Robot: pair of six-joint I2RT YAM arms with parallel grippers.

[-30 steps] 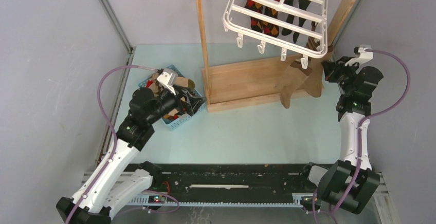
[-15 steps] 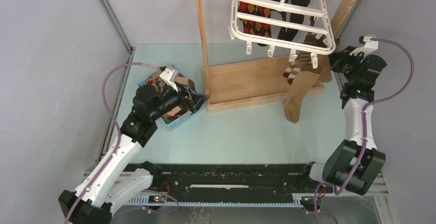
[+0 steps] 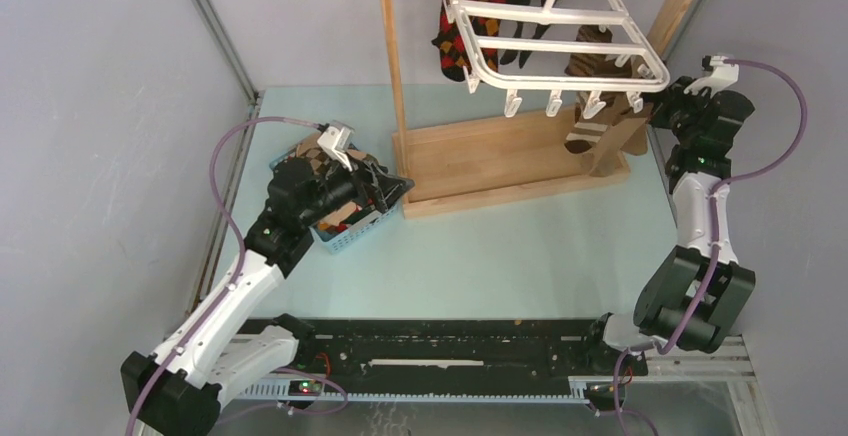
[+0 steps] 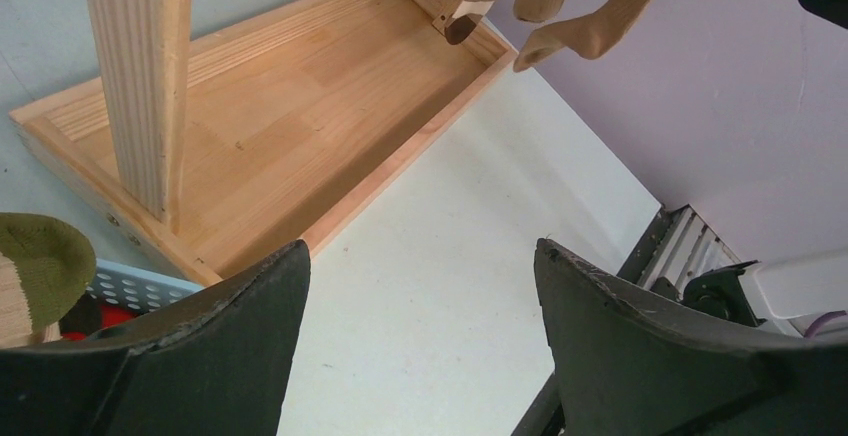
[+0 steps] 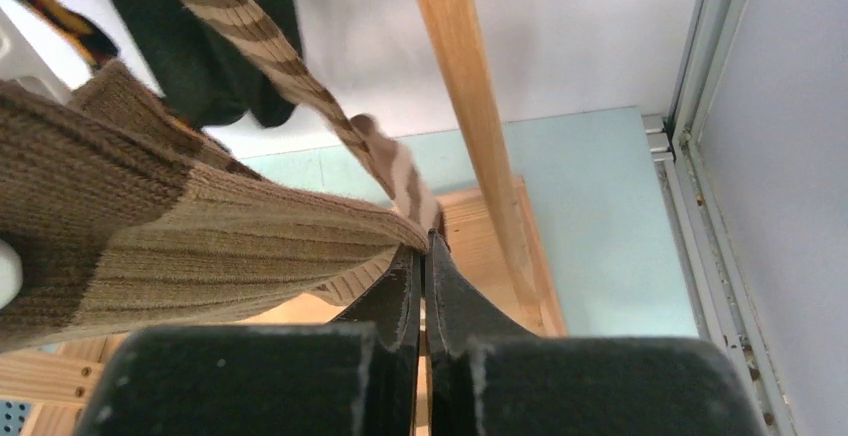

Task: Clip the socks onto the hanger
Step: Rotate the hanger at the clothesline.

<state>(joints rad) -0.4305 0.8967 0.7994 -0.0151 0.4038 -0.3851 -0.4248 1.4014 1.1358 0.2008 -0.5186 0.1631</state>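
Arms: two, left arm reaching over the basket, right arm raised at the far right.
Left gripper [image 3: 388,188]: one, jaws spread wide with nothing between them, above the near right corner of the basket.
Right gripper [image 5: 422,248]: one, fingers pressed together on the edge of a tan sock [image 5: 190,246].
Hanger [image 3: 570,83]: one white frame, hooked on the rail of the wooden stand [image 3: 500,156] and tilted, with four clips showing along its near edge.
Socks on the hanger: two red-orange-black argyle socks [image 3: 455,34] at the far left; black socks [image 3: 520,18] behind the bars, number unclear; two striped socks [image 3: 588,128] and two tan socks at the near right corner.
Basket [image 3: 350,234]: one, blue mesh, left of the stand, holding more socks; I cannot tell how many.
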